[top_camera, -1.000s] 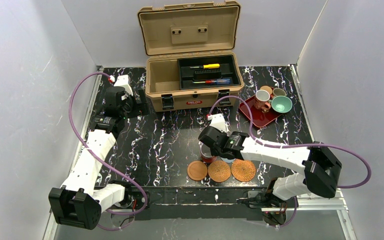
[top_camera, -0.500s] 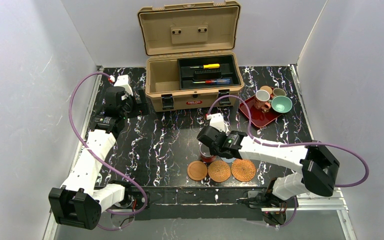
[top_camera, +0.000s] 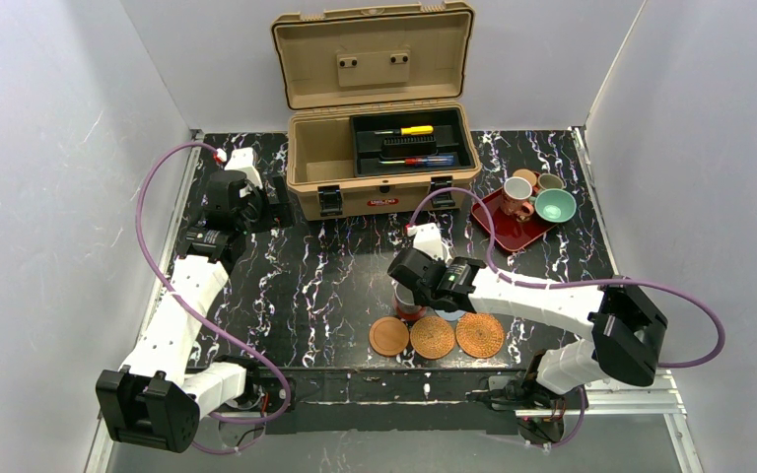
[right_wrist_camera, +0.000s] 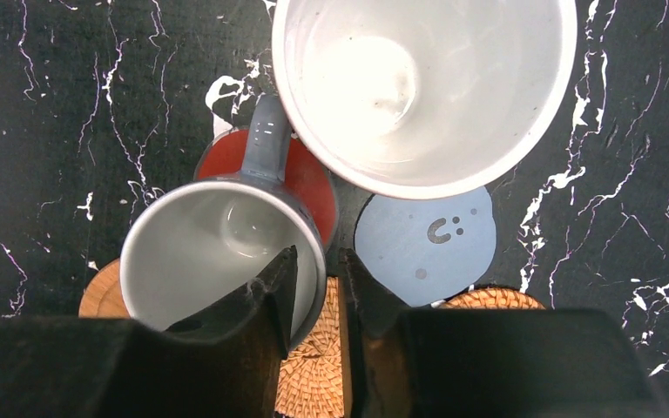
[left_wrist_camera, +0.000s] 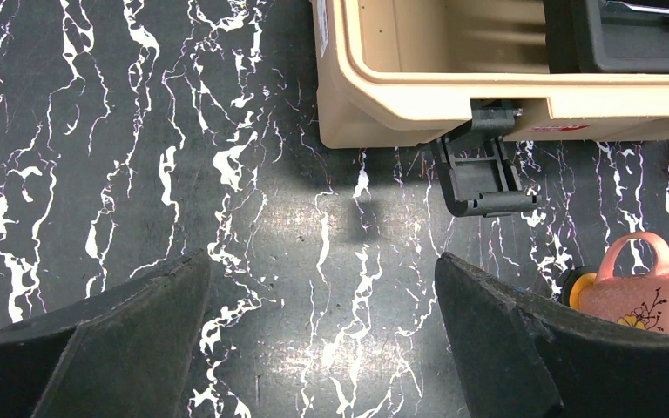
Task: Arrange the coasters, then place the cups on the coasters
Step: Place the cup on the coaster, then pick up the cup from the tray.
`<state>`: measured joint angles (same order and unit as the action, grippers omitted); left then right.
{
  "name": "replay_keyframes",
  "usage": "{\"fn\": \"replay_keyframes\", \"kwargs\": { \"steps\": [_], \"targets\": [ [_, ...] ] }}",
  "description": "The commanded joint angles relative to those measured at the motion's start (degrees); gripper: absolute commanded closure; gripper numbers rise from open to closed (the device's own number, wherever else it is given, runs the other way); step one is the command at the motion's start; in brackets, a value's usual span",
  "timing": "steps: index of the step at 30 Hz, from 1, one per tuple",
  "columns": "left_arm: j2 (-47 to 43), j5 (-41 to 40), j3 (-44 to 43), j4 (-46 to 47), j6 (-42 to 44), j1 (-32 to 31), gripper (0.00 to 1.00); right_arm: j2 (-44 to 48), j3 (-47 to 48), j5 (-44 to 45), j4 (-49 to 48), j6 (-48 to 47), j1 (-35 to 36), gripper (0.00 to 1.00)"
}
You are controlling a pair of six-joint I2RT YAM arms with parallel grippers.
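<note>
Right wrist view: your right gripper point(right_wrist_camera: 318, 263) is barely open, loose astride the grey mug's point(right_wrist_camera: 213, 252) rim. Lift crooked and you'll drag it off the red coaster point(right_wrist_camera: 310, 178).

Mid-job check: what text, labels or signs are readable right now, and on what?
On the toolbox front, a red label: lettering too small to read.
On the blue-grey coaster: no words, only a small horseshoe-shaped mark with two dots.
Nothing else is legible.

grey cup point(right_wrist_camera: 218, 252) upright on red coaster point(right_wrist_camera: 309, 178) | white-inside cup point(right_wrist_camera: 418, 78) on table behind blue-grey coaster point(right_wrist_camera: 422, 235)
</note>
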<state>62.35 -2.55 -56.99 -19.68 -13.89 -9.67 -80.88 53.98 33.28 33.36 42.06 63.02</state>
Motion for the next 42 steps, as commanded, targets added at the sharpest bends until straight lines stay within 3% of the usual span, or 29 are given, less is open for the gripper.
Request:
{"fn": "replay_keyframes", "kwargs": {
  "steps": [1,32,42],
  "targets": [
    [-0.11,-0.44,0.30,-0.09,0.62,-0.35,0.01,0.03,1.99,1.61,1.56,0.74,0.08,0.66],
    [-0.24,-0.76,0.30,-0.09,0.44,-0.35,0.01,6.31,3.20,1.78,-0.73,-1.08,0.12,0.38],
    [-1.19,-1.92,0.48,-0.09,0.18,-0.35,0.01,9.07,11.17,7.07,7.06,-4.60,-0.07,0.32]
  ]
}}
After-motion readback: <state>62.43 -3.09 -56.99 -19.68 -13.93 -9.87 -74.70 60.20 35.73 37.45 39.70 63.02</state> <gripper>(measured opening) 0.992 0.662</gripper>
